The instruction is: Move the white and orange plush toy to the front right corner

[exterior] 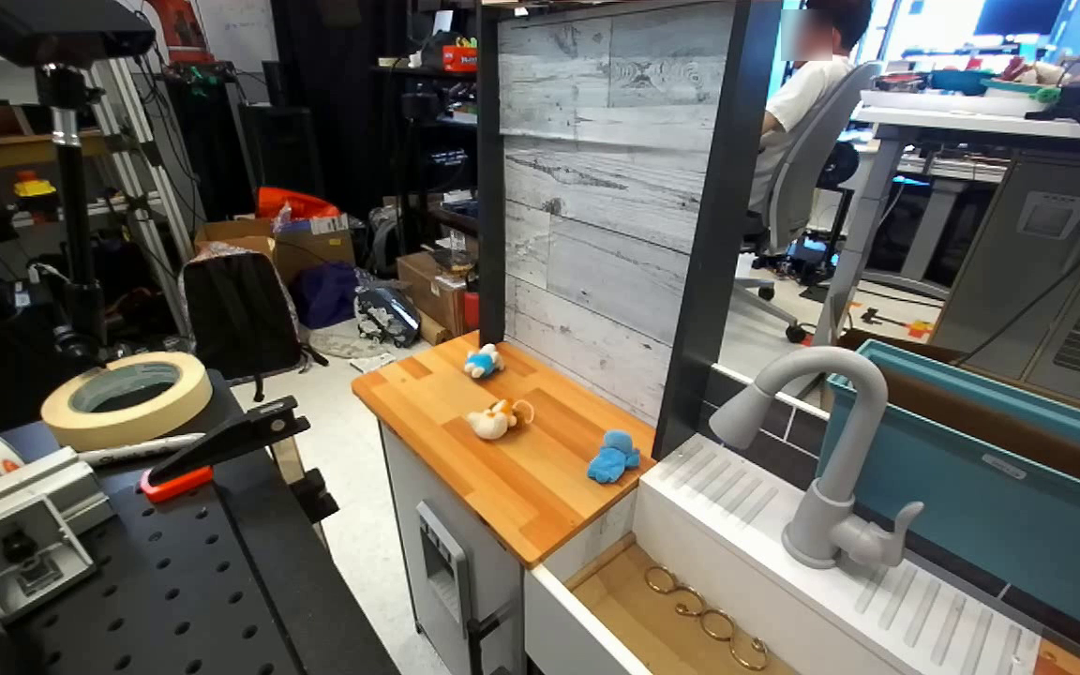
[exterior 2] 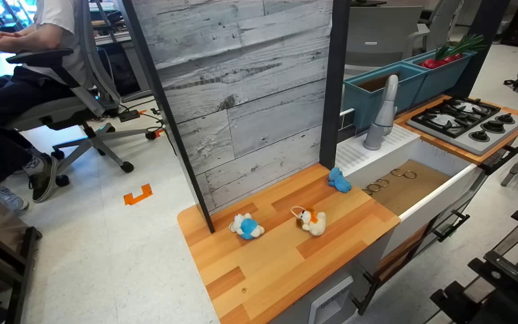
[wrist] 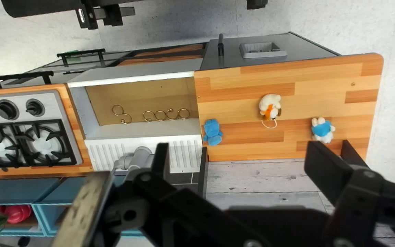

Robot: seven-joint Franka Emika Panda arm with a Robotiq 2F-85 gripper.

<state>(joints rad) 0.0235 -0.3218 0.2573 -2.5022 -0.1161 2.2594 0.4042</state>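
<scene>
The gripper [wrist: 240, 153] is widely spread; in the wrist view, the white and orange plush toy [wrist: 270, 104] lies on the countertop [wrist: 309, 97], at one o'clock from the gripper, its long axis going roughly from twelve to six

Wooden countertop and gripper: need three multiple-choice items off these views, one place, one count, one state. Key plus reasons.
1. Where is the white and orange plush toy?
A) In the sink
B) On the stove
C) On the wooden countertop

2. How many toys lie on the wooden countertop?
A) Two
B) Three
C) Five

3. How does the gripper stand?
A) Open, holding nothing
B) Shut, holding nothing
C) Shut on a toy

Key:
1 C: all three views show it lying on the wood.
2 B: it shares the surface with the blue toy and the white and blue toy.
3 A: the wrist view shows the fingers wide apart, with every toy on the wood.
</scene>
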